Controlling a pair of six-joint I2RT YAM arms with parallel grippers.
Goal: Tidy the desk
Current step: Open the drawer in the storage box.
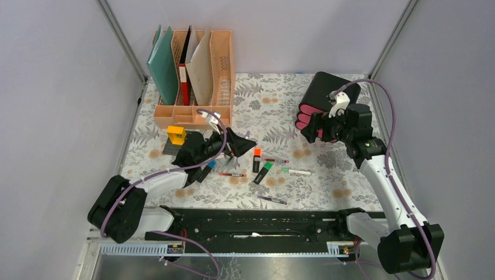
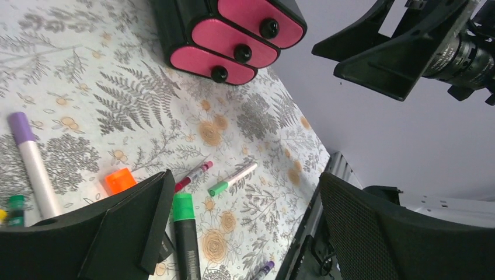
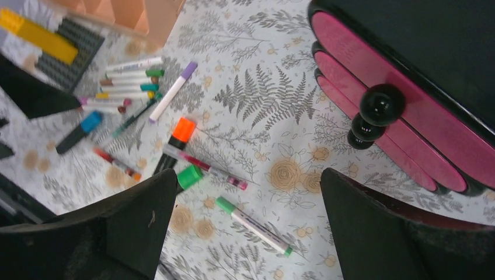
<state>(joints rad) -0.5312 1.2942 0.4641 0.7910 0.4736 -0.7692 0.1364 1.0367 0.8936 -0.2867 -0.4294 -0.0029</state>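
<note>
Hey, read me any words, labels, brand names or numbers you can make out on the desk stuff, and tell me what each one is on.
Nothing here can be read well enough to quote.
Too small to read: faint white print on the camera lens in the left wrist view.
Too small to read: the white spine label on the red binder in the peach file rack.
No legible print: the green-capped white marker.
</note>
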